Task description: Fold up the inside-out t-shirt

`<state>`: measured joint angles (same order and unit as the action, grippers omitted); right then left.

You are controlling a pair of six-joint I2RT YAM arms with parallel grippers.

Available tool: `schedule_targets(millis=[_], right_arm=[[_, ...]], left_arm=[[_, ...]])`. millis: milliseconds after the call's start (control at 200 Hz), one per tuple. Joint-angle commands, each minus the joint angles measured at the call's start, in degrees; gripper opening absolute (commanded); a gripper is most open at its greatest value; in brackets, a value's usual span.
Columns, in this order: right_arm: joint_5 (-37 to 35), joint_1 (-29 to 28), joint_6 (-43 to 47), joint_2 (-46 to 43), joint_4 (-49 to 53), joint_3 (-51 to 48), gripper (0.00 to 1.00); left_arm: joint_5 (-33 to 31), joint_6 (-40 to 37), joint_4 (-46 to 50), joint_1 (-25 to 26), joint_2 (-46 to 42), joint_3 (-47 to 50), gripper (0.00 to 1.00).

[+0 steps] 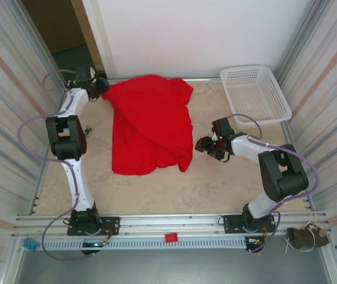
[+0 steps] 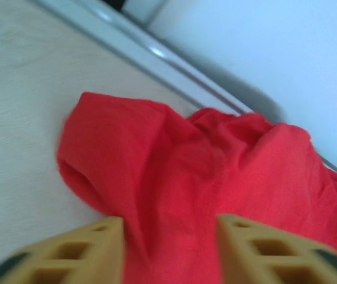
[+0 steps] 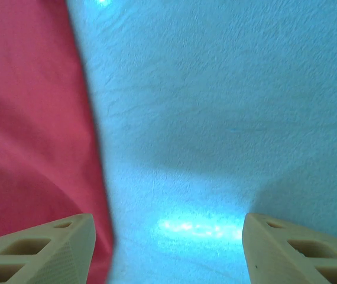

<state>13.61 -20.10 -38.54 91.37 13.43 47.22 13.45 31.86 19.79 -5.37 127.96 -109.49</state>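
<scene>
Left end effector (image 1: 100, 86) poised at the far-left sleeve of the red t-shirt (image 1: 151, 124), fingers apart. Right end effector (image 1: 207, 145) gapes empty beside its right side. The shirt sprawls rumpled mid-desk (image 1: 216, 183), reaching the far edge. Folding's barely begun, I reckon.

Left arm (image 1: 68, 133): base at lower left of the overhead frame, extended up the left side, elbow bent at mid-height, wrist turned rightward at upper left.
Left gripper (image 1: 100, 87): jaws parted, yellow fingers (image 2: 91, 248) along the bottom edge of the wrist view.
Right arm (image 1: 278, 174): base at lower right, folded, forearm reaching leftward to centre-right.
Right gripper (image 1: 206, 145): jaws spread wide, pale fingers (image 3: 44, 248) in the lower corners.
</scene>
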Motion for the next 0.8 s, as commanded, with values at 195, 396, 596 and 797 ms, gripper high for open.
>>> schedule_targets(millis=[195,396,596,797], right_arm=[[-1.30,-6.27,0.57,-7.37,6.01,1.83,0.66],[-0.69,-11.77,-0.97,-9.28,3.57,-0.94,0.68],[-1.00,-16.79,-1.88,-5.97,1.73,-0.72,0.72],[-1.87,-19.54,-2.06,-4.57,1.05,-2.26,0.71]], left_arm=[[3.25,-1.97,-2.44,1.61,-15.58,12.91,0.70],[-4.80,-12.27,3.41,15.56,-34.02,30.53,0.70],[-13.24,-11.43,2.43,32.74,-46.10,53.37,0.70],[-19.58,-7.39,-1.86,41.40,-48.74,64.37,0.71]])
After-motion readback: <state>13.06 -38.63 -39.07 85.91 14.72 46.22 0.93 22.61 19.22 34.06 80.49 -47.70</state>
